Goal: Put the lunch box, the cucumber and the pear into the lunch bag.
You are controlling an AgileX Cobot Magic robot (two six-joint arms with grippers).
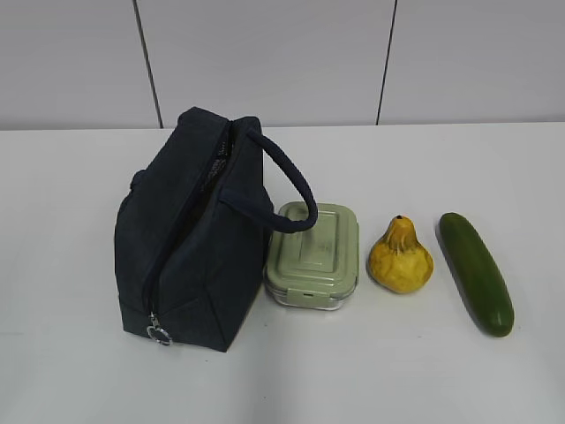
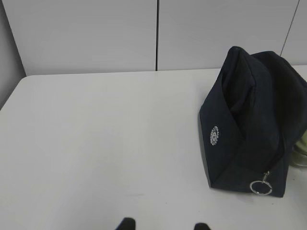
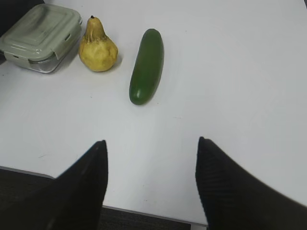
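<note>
Table [image 1: 494, 389]: white, w/ pale panelled wall behind. Bag [image 1: 190, 238]: navy, largest item, stands on the left part of the table, top zip open along most of its length, dark interior visible at the far end; ring pull [image 1: 160, 335] hangs at the near bottom corner; loop handle [image 1: 282, 190] arcs over to the right, its end overlapping the box lid in ext. view. Small white round logo [image 2: 214, 135] on the bag's left side, seen from left wrist cam. Box [image 1: 313, 256]: clear base, pale green clip lid shut, sits touching or just beside the bag's right side, can't tell which. Cucumber [image 1: 477, 272]: dark green, lies flat at far right of the row, long axis running near-far w/ slight slant, apart from the pear. Pear [image 1: 400, 256]: yellow, bumpy, upright, stem up, between box and cucumber, touching neither. All three items outside the bag. Right gripper [image 3: 151, 146]: fingers apart, empty, over the near table edge, well short of the cucumber; nothing between the fingers. Left gripper [image 2: 163, 225]: only two dark fingertips at the bottom edge of its wrist view, spaced apart, holding nothing, over bare table left of the bag. Neither arm seen in ext. view.
</note>
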